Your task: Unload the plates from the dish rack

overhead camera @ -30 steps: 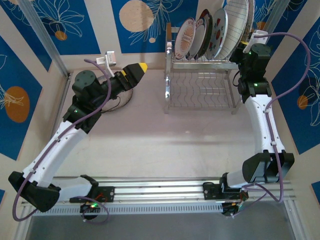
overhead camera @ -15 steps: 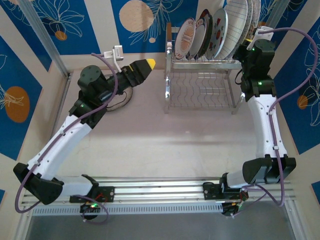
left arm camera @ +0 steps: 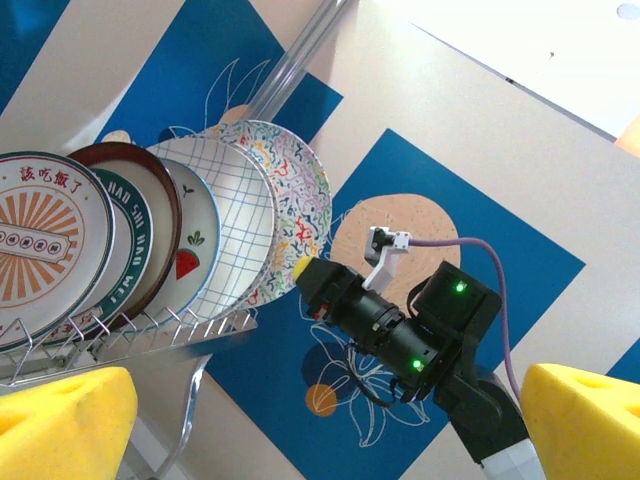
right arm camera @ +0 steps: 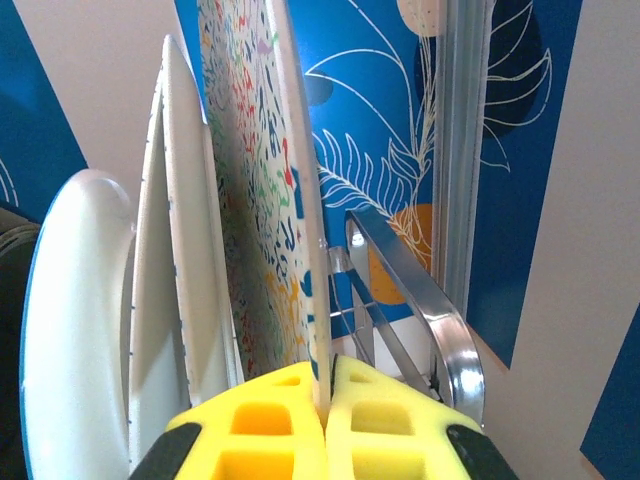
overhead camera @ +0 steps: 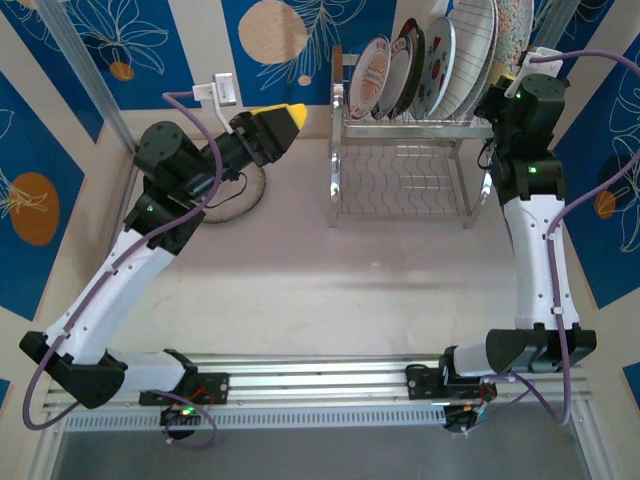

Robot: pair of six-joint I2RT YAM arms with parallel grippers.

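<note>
The chrome dish rack (overhead camera: 400,180) stands at the back of the table with several plates upright in its upper tier. In the left wrist view these are a red sunburst plate (left arm camera: 40,250), a strawberry plate (left arm camera: 190,250), a grid plate (left arm camera: 235,210) and a multicoloured speckled plate (left arm camera: 295,185). My right gripper (right arm camera: 325,385) is shut on the lower rim of the speckled plate (right arm camera: 255,200), at the rack's right end. My left gripper (overhead camera: 283,120) hangs open and holds nothing, in the air left of the rack, its yellow fingers (left arm camera: 65,420) wide apart.
A round plate (overhead camera: 240,195) lies flat on the table under my left arm, partly hidden by it. The rack's chrome end hoop (right arm camera: 420,300) stands just right of my right fingers. Blue patterned walls close in the back and both sides.
My left arm has risen a little higher in the air, its open gripper still pointing toward the rack. My right wrist has shifted up and to the right, still shut.
</note>
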